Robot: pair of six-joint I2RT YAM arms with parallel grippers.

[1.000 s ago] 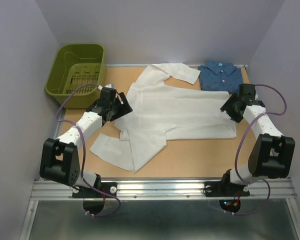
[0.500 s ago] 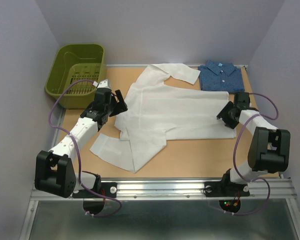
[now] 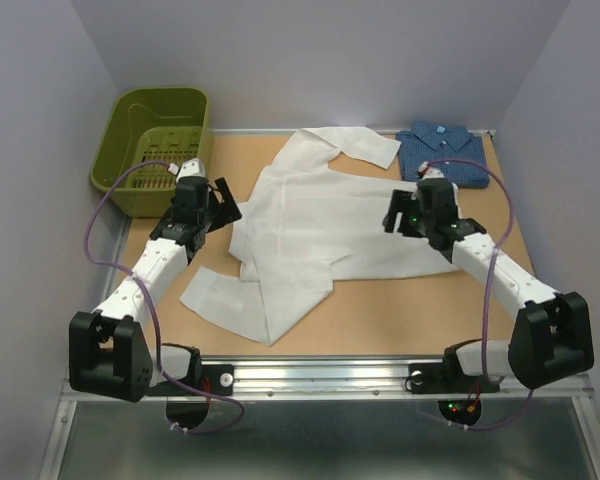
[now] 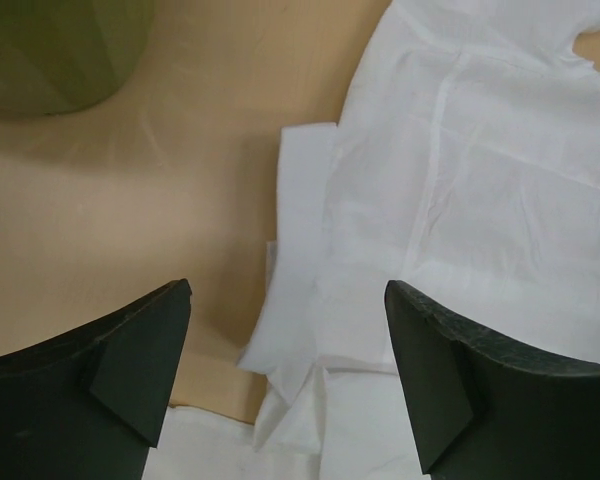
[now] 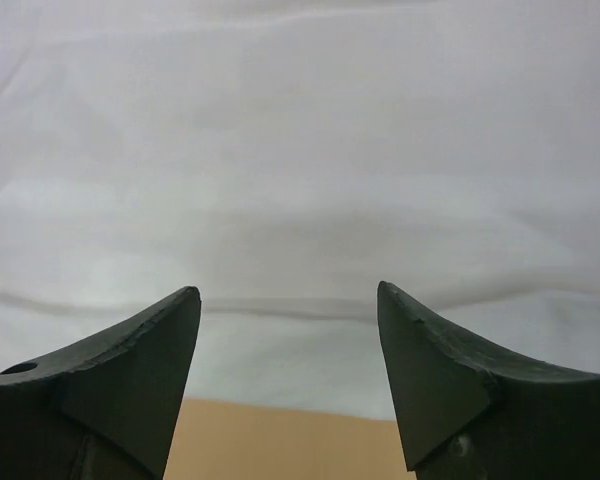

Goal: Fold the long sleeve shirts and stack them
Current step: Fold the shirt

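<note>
The white shirt point(image 3: 320, 225) lies spread across the middle of the table point(image 3: 400, 310). It is only partly gathered: one sleeve reaches toward the far edge and a loose flap trails toward the near left. The dark blue shirt point(image 3: 440, 150) sits at the far right corner, already folded into a compact square, just beside that far sleeve.

We judge the step in hand to be the folding of the white shirt, between grasps. The left gripper point(image 4: 288, 290) hangs at the shirt's left border with its fingers spread wide and nothing between them. Below it we see a layered cloth edge against bare table. The right gripper point(image 5: 288, 290) stands over the right part of the shirt's body, also spread and empty, with smooth white fabric under it.

Next, we think the right claw needs to come down on the loose flap at the near left, while the left draws back. The right is over flat cloth and would have to reach for the flap.

The green basket point(image 3: 120, 130) stands at the far left, well apart.
</note>
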